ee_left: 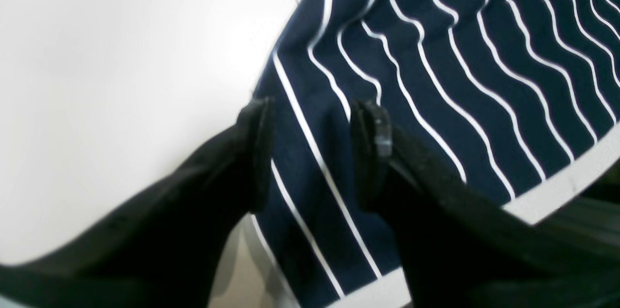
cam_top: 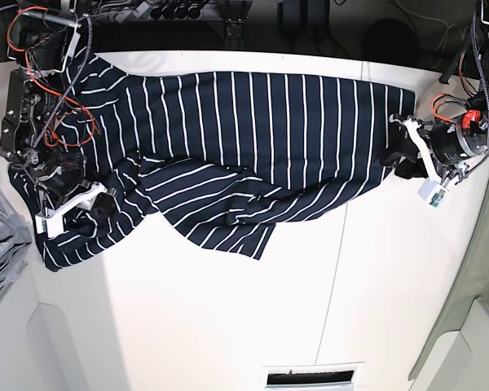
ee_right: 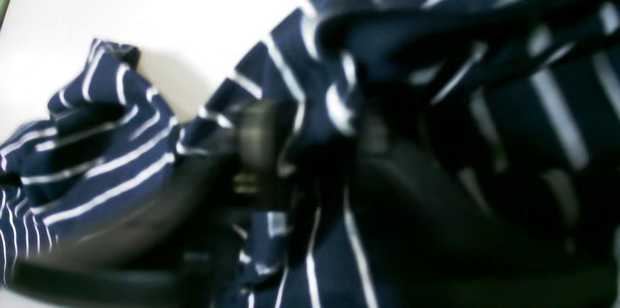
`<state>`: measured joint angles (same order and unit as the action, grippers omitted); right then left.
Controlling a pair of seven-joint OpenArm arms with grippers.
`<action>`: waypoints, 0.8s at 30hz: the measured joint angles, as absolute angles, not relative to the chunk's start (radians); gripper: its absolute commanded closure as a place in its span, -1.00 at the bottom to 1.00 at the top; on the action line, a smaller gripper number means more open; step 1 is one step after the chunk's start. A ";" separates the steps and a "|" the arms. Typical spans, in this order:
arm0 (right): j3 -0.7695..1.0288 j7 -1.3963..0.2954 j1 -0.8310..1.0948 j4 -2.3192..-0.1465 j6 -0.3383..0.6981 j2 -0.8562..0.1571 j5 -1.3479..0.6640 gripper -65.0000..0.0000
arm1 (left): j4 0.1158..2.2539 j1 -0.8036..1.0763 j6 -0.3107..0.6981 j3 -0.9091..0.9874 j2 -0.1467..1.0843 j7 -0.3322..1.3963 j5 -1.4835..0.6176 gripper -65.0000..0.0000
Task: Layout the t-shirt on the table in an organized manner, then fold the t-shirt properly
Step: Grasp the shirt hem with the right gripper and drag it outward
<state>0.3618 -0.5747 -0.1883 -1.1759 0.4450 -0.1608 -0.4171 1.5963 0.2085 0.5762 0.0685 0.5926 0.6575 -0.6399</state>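
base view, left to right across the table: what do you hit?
Grey cloth at the left edge → right hand on the t-shirt's left end → t-shirt spread across the table → left hand at the shirt's right end → bare table beyond.

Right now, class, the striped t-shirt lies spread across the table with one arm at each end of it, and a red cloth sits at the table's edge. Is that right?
Not quite. The cloth at the edge is light grey, not red, as the base view shows. The rest holds: the t-shirt lies spread across the table with an arm at each end.
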 measured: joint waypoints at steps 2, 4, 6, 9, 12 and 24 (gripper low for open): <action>0.363 -0.570 -0.192 -1.176 0.445 -0.150 -0.414 1.00 | 1.596 0.210 0.576 0.068 0.593 0.657 -0.640 0.13; 0.363 -0.570 -0.216 -1.173 0.475 -0.139 -0.412 1.00 | 1.596 0.209 0.576 0.068 0.593 0.657 -0.641 0.13; 0.351 -0.567 -0.257 -1.172 0.498 -0.129 -0.411 1.00 | 1.596 0.210 0.576 0.068 0.593 0.657 -0.641 0.13; 0.312 -0.542 -0.350 -1.159 0.508 -0.126 -0.394 1.00 | 1.596 0.209 0.576 0.068 0.593 0.657 -0.640 0.13; 0.274 -0.542 -0.453 -1.153 0.505 -0.128 -0.342 1.00 | 1.596 0.207 0.576 0.068 0.593 0.657 -0.641 0.13; 0.241 -0.827 -0.417 -1.175 0.488 -0.130 -0.444 -0.29 | 1.595 0.055 0.559 0.067 0.593 0.635 -0.646 0.13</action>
